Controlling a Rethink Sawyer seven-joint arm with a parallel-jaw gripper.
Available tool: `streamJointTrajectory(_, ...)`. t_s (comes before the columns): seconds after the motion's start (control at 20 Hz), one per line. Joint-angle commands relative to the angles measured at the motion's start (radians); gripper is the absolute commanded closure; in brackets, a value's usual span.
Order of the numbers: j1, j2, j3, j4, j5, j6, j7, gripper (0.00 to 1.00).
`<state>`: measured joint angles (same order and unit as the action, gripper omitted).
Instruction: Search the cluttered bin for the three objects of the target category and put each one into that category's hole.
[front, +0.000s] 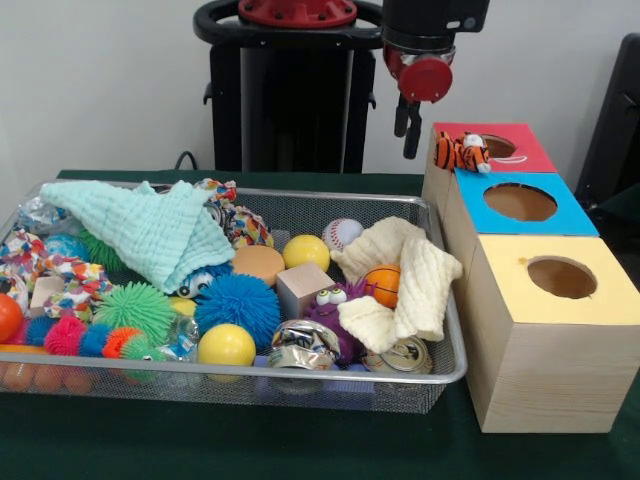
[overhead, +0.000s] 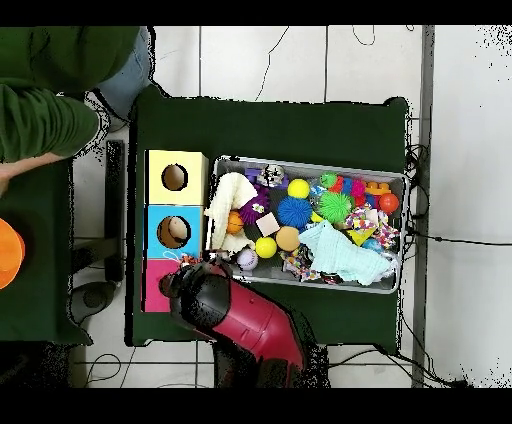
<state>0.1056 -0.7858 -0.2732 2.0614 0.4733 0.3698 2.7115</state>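
Note:
A small plush tiger (front: 460, 151) lies on top of the red box (front: 520, 158), just left of the box's hole (front: 498, 146). My gripper (front: 407, 128) hangs above and to the left of the tiger, over the bin's far right corner, with nothing in it. In the overhead view the red arm (overhead: 240, 315) covers the gripper and part of the red box (overhead: 154, 288). The wire bin (front: 452, 345) holds balls, spiky toys, a purple toy with googly eyes (front: 328, 306), a wooden block (front: 303, 288) and cans.
A blue box (front: 560, 225) and a yellow box (front: 600, 305), each with a round hole, stand in a row in front of the red box. A mint cloth (front: 150, 232) and a cream cloth (front: 405, 280) cover parts of the bin. A person's green sleeve (overhead: 45, 115) shows at one edge.

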Motion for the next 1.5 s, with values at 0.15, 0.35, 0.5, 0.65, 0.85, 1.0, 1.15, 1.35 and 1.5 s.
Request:
streamJointTrajectory(0.15, -0.056, 0.003, 0.103, 0.017, 0.139, -0.15, 0.234, 0.0)
streamJointTrajectory(0.35, -0.092, -0.015, 0.175, 0.051, 0.18, -0.19, 0.217, 0.0)
streamJointTrajectory(0.5, -0.13, -0.037, 0.245, 0.078, 0.21, -0.211, 0.204, 0.0)
streamJointTrajectory(0.65, -0.125, -0.042, 0.246, 0.074, 0.225, -0.203, 0.209, 0.0)
streamJointTrajectory(0.85, -0.003, 0.031, 0.052, 0.001, 0.172, -0.171, 0.197, 0.0)
streamJointTrajectory(1.0, -0.027, -0.016, 0.074, 0.016, 0.187, -0.163, 0.197, 0.0)
streamJointTrajectory(1.15, -0.019, -0.079, 0.093, 0.007, 0.22, -0.073, 0.231, 0.0)
streamJointTrajectory(1.35, -0.014, -0.111, 0.111, -0.012, 0.23, -0.001, 0.238, 0.0)
streamJointTrajectory(1.5, -0.04, -0.11, 0.158, 0.003, 0.25, -0.026, 0.202, 0.0)
